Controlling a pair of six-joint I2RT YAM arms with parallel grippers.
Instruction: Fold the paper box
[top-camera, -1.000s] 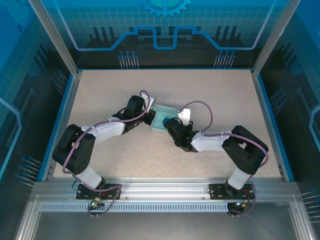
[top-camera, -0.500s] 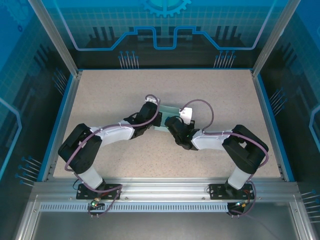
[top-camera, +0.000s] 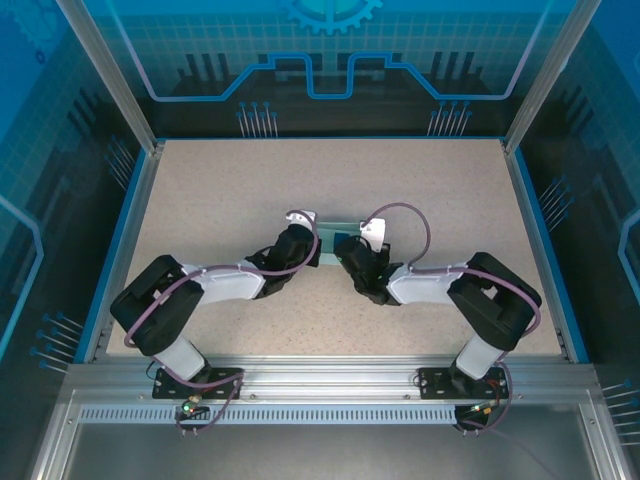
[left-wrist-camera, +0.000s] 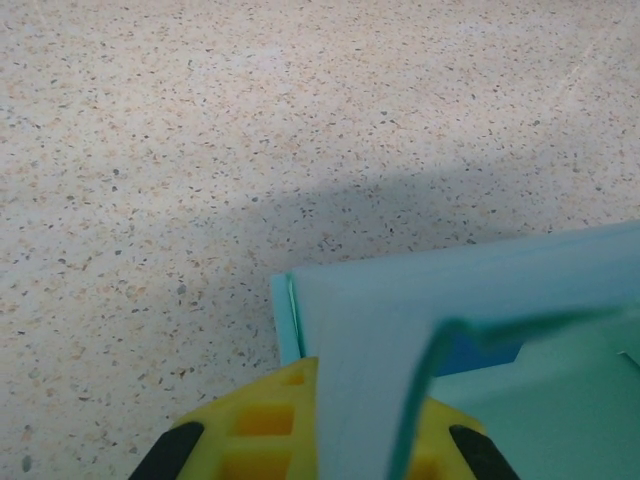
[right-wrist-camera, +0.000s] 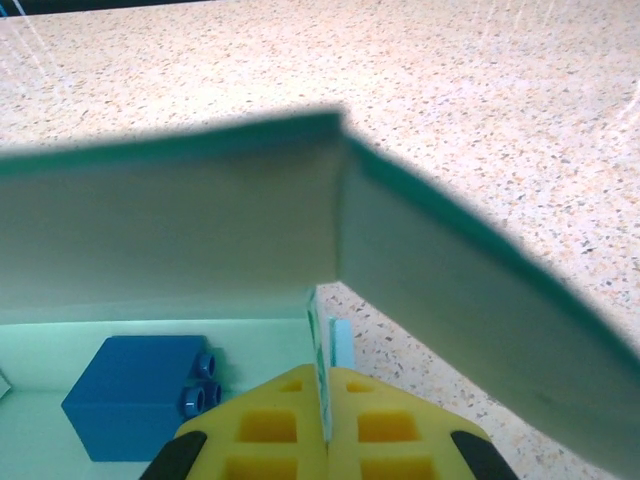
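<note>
The paper box (top-camera: 336, 229) of pale cyan card sits mid-table between my two grippers. My left gripper (top-camera: 315, 246) is shut on its left side: in the left wrist view a card panel (left-wrist-camera: 450, 320) runs up from between the yellow fingers (left-wrist-camera: 262, 430). My right gripper (top-camera: 346, 250) is shut on the right side. The right wrist view shows a thin upright wall (right-wrist-camera: 322, 385) pinched between the yellow fingertips (right-wrist-camera: 265, 425), a large flap (right-wrist-camera: 200, 230) raised above it, and a small dark blue cube (right-wrist-camera: 135, 395) lying on the box floor.
The speckled beige table (top-camera: 220, 190) is bordered by a blue rim and glass walls. Both arms reach in from the near edge and meet close together at the middle.
The left arm has turned its gripper a little while staying at the box. The card, which lay broad and flat, now shows as a narrower strip between the grippers. The right arm has barely moved.
</note>
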